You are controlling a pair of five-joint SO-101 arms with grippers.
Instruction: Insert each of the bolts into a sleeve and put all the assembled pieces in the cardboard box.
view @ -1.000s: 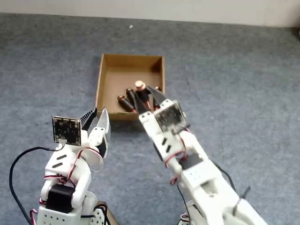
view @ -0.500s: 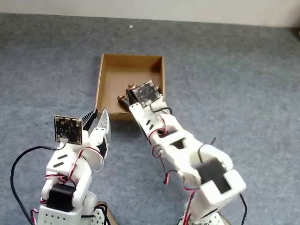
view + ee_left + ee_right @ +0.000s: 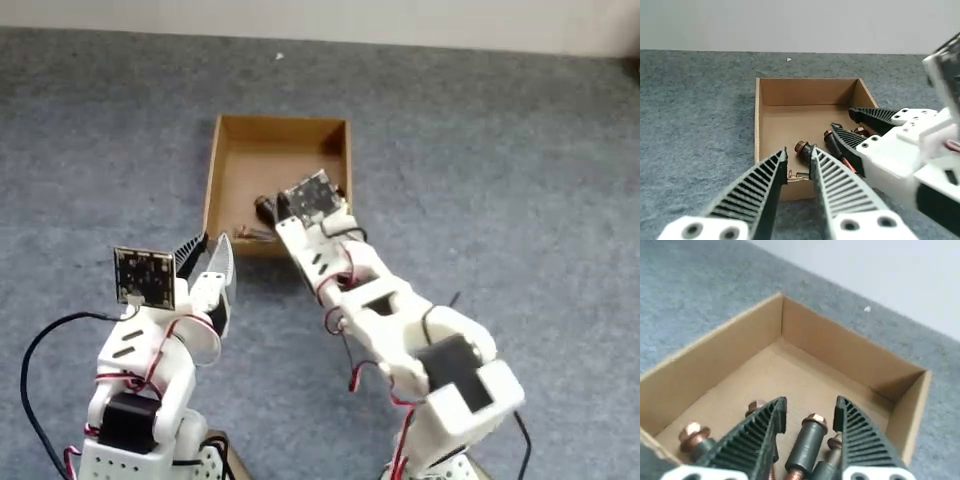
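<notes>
The cardboard box (image 3: 213, 180) lies open on the grey carpet. My right gripper (image 3: 810, 405) is down inside the box (image 3: 840, 347), open, with one assembled piece (image 3: 807, 440), a black sleeve with a copper bolt head, lying loose between its fingers. More assembled pieces (image 3: 692, 437) lie beside it near the front wall. In the left wrist view the right gripper (image 3: 841, 121) shows its fingers spread over the pieces (image 3: 840, 150). My left gripper (image 3: 798, 156) stays open and holds nothing, just outside the box's front left corner (image 3: 205, 260).
Grey carpet surrounds the box on all sides, with a pale wall strip at the far edge. The right arm's wrist camera (image 3: 312, 198) hangs over the box's front right part. The far half of the box floor (image 3: 275, 160) is bare.
The right arm has stretched forward and down into the box, carrying its piece from above the front wall to the box floor, and its fingers now stand apart. The left arm has not moved.
</notes>
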